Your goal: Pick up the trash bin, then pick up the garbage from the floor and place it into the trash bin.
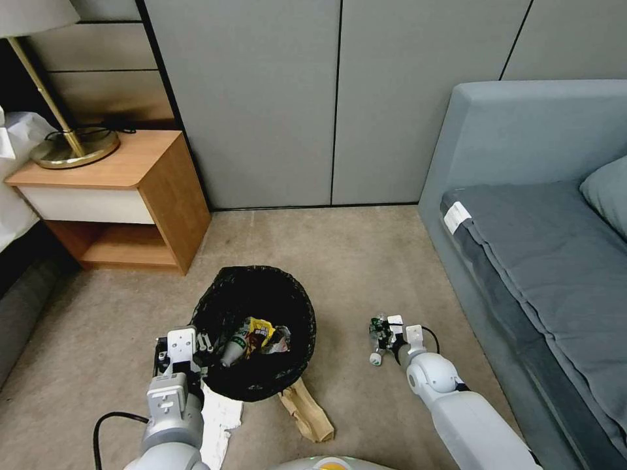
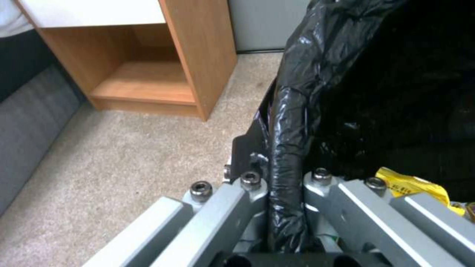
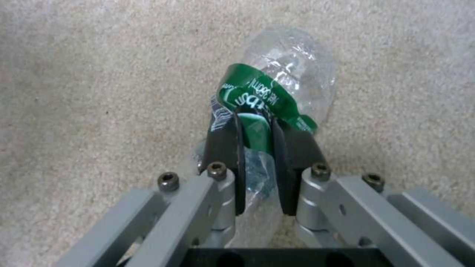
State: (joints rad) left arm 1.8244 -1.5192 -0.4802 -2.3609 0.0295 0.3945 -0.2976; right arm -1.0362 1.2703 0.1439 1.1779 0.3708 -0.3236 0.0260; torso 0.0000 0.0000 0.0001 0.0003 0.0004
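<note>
Right of the trash bin [image 1: 261, 326], on the carpet, the clear green-labelled bottle [image 1: 377, 339] is pinched across its crushed middle by the right gripper [image 1: 386, 338], its long axis running straight ahead of the jaws. The bin's bagged rim is clamped by the left gripper [image 1: 204, 344], so the bottle must be carried leftward to the bin's mouth.

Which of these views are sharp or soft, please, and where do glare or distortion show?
Head view: sharp, evenly lit, with wide-angle bending of the sofa edges. Left wrist view: soft, glare streaks on the trash bin bag pinched in the left claw. Right wrist view: blurry carpet, highlights on the clear bottle in the right claw.
</note>
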